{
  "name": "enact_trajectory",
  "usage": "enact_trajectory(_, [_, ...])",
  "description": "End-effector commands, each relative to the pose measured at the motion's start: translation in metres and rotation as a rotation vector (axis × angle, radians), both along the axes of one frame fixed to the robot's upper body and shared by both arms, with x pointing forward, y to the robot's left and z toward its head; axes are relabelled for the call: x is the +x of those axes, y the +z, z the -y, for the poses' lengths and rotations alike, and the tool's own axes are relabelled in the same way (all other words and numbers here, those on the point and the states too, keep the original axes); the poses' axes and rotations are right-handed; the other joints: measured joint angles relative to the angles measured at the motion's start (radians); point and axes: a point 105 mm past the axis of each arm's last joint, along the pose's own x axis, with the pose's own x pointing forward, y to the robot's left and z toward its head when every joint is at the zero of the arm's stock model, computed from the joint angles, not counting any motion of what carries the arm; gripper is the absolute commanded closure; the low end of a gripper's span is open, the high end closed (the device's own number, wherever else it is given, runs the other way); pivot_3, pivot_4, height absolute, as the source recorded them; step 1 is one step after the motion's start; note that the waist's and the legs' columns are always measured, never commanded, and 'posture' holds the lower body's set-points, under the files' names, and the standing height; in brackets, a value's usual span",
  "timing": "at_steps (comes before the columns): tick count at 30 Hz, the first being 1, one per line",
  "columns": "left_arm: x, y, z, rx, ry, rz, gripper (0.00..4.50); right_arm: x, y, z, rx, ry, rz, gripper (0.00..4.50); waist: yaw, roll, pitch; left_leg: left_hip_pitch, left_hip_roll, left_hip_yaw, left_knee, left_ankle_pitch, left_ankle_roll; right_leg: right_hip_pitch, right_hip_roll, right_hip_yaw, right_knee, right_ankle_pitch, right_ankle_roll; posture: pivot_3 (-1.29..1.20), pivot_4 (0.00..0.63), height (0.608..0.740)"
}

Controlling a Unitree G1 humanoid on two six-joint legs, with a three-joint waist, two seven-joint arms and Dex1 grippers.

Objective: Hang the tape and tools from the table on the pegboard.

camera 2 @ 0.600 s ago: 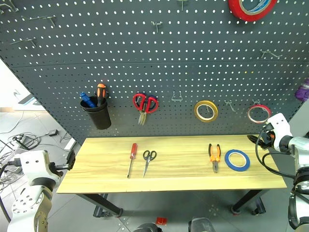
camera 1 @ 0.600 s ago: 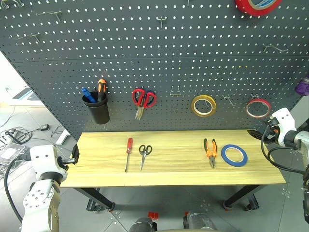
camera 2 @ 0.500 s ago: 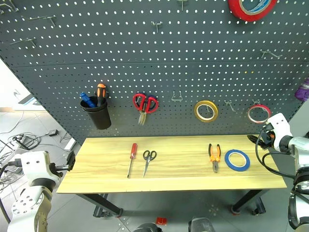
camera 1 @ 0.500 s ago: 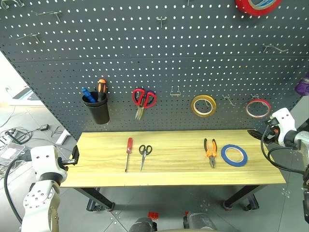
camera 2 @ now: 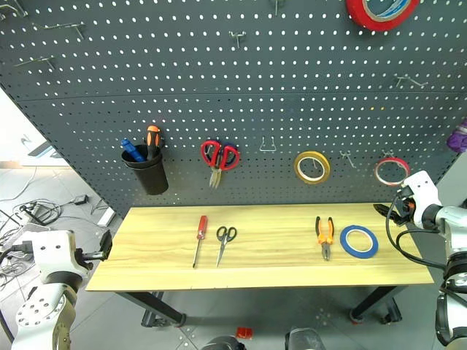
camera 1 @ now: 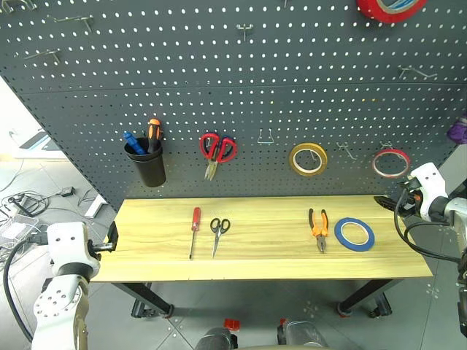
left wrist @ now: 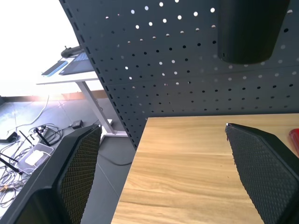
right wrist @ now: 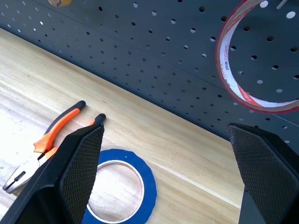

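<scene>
On the tabletop (camera 1: 277,255), head views: red-handled screwdriver (camera 1: 193,230), black scissors (camera 1: 218,234), pliers (camera 1: 317,227) and blue tape (camera 1: 354,234) lie in a row below the pegboard (camera 1: 241,95). Left tool (camera 1: 113,237) sits off the tabletop's left end, right tool (camera 1: 387,202) off its right end near the tape.

Left wrist view: fingers (left wrist: 77,172) spread wide, nothing between them, bare wood ahead.

Right wrist view: fingers (right wrist: 79,161) spread, empty, above tape and pliers.
</scene>
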Motion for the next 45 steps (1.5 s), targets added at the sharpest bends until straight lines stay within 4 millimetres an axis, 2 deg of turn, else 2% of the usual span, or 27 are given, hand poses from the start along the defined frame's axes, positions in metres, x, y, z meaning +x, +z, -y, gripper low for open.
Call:
enact_trajectory(1, [0.005, 0.018, 0.011, 0.049, -0.065, 0.035, 0.03, 0.004, 0.013, -0.008, -0.007, 0.054, 0.030, 0.00, 0.002, 0.001, 0.005, 0.000, 0.000, 0.000, 0.000, 0.000, 0.000, 0.000, 0.000, 0.000, 0.000, 0.000, 0.000, -0.19, 0.062, 0.740])
enact_trajectory(4, [0.009, 0.024, 0.026, 0.035, -0.131, 0.042, 0.03, 0.001, 0.013, -0.013, -0.010, 0.085, 0.019, 0.00, 0.006, 0.001, 0.013, 0.000, 0.000, 0.000, 0.000, 0.000, 0.000, 0.000, 0.000, 0.000, 0.000, 0.000, 0.000, -0.20, 0.076, 0.740])
enact_trajectory(7, [0.015, 0.035, 0.052, 0.023, -0.268, 0.049, 0.03, -0.004, 0.009, -0.021, -0.041, 0.120, 0.007, 0.00, 0.007, 0.001, 0.023, -0.001, 0.000, 0.000, 0.000, 0.000, 0.000, -0.001, 0.000, 0.000, 0.000, 0.000, 0.000, -0.21, 0.094, 0.740])
enact_trajectory(13, [0.027, 0.049, 0.110, 0.064, -0.578, 0.006, 0.03, -0.026, -0.003, -0.056, -0.094, 0.241, -0.068, 0.00, 0.008, 0.006, 0.047, -0.004, 0.001, 0.002, -0.001, 0.000, 0.000, -0.004, 0.000, 0.001, 0.000, 0.000, 0.000, -0.25, 0.127, 0.740])
enact_trajectory(17, [0.018, 0.053, 0.142, 0.082, -0.803, -0.025, 0.03, -0.038, -0.008, -0.072, -0.112, 0.257, -0.095, 0.00, 0.005, 0.006, 0.069, -0.005, 0.002, 0.008, -0.003, 0.000, 0.001, -0.010, 0.001, 0.008, 0.002, 0.000, 0.000, -0.29, 0.165, 0.740])
enact_trajectory(21, [0.007, 0.053, 0.170, -0.012, -1.003, -0.087, 0.03, -0.039, -0.013, -0.084, -0.176, 0.231, -0.089, 0.00, -0.004, 0.000, 0.109, -0.006, 0.011, 0.022, -0.002, -0.002, 0.003, -0.014, 0.008, 0.018, 0.001, 0.003, 0.002, -0.31, 0.204, 0.740])
enact_trajectory(24, [0.003, 0.050, 0.182, -0.018, -1.097, -0.141, 0.03, -0.035, -0.024, -0.094, -0.202, 0.221, -0.110, 0.00, -0.014, -0.009, 0.141, -0.005, 0.015, 0.025, -0.001, -0.002, 0.004, -0.015, 0.011, 0.020, 0.000, 0.005, 0.001, -0.34, 0.252, 0.740])
enact_trajectory(30, [-0.002, 0.041, 0.201, -0.011, -1.251, -0.248, 0.03, -0.016, -0.044, -0.092, -0.273, 0.131, -0.188, 0.00, -0.035, -0.011, 0.196, -0.008, 0.016, 0.029, -0.001, -0.002, 0.004, -0.020, 0.011, 0.023, 0.001, 0.007, 0.000, -0.35, 0.308, 0.740])
enact_trajectory(33, [-0.004, 0.047, 0.213, -0.023, -1.329, -0.229, 0.03, -0.001, -0.046, -0.088, -0.310, 0.101, -0.185, 0.00, -0.048, -0.012, 0.209, -0.019, 0.016, 0.029, 0.001, -0.002, 0.004, -0.031, 0.011, 0.023, 0.002, 0.009, 0.000, -0.33, 0.325, 0.740])
enact_trajectory(36, [-0.004, 0.054, 0.226, -0.036, -1.398, -0.192, 0.03, 0.011, -0.050, -0.086, -0.328, 0.101, -0.214, 0.00, -0.052, -0.014, 0.231, -0.021, 0.016, 0.030, 0.001, -0.002, 0.004, -0.032, 0.011, 0.023, 0.001, 0.009, 0.000, -0.33, 0.340, 0.740])
enact_trajectory(41, [0.001, 0.054, 0.241, -0.008, -1.464, -0.179, 0.03, 0.023, -0.058, -0.084, -0.337, 0.113, -0.297, 0.00, -0.053, -0.017, 0.253, -0.022, 0.016, 0.031, 0.001, -0.003, 0.006, -0.033, 0.011, 0.023, 0.001, 0.009, 0.000, -0.32, 0.357, 0.740])
enact_trajectory(45, [0.006, 0.055, 0.252, 0.018, -1.512, -0.158, 0.03, 0.029, -0.063, -0.083, -0.378, 0.141, -0.348, 0.00, -0.053, -0.025, 0.262, -0.022, 0.016, 0.032, 0.002, -0.003, 0.006, -0.032, 0.011, 0.023, 0.001, 0.009, 0.000, -0.31, 0.356, 0.740])
